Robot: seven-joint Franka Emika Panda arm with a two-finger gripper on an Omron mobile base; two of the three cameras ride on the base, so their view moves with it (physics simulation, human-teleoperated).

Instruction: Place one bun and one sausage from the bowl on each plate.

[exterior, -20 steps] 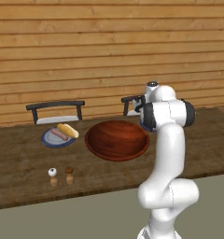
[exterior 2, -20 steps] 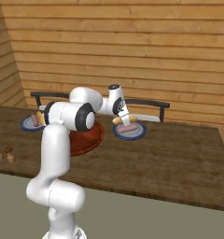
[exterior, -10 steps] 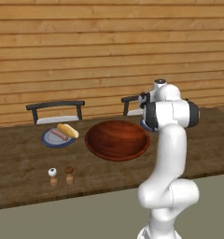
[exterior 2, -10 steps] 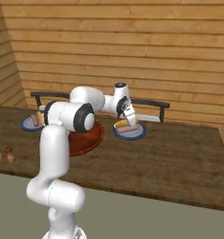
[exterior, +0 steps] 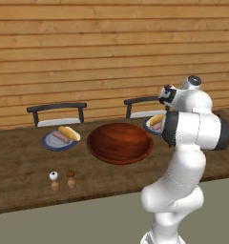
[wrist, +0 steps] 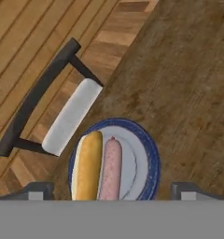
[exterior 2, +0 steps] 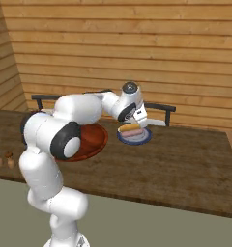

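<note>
A long dark wooden table (exterior: 21,171) stands before a wall of horizontal wooden planks. In the middle of it sits the large round reddish-brown bowl (exterior: 119,142); its visible inside appears bare. To the bowl's left lies a blue-rimmed plate (exterior: 48,141) carrying one golden bun (exterior: 69,133) and one pink sausage (exterior: 59,137) side by side. A second blue-rimmed plate (wrist: 146,154) lies on the other side of the bowl, near the table's far edge, and it also carries a bun (wrist: 89,166) and a sausage (wrist: 110,170), lying parallel and touching along their lengths. The white robot arm reaches over this second plate. Its gripper (wrist: 111,190) hangs above the plate with its two dark fingertips (wrist: 35,190) spread wide apart, one on each side of the plate, holding nothing. Two dark chairs stand behind the table, one behind each plate; the nearer chair (wrist: 44,100) has a pale seat. Two small shakers (exterior: 62,180), one white-topped and one brown-topped, stand together near the table's front edge
</note>
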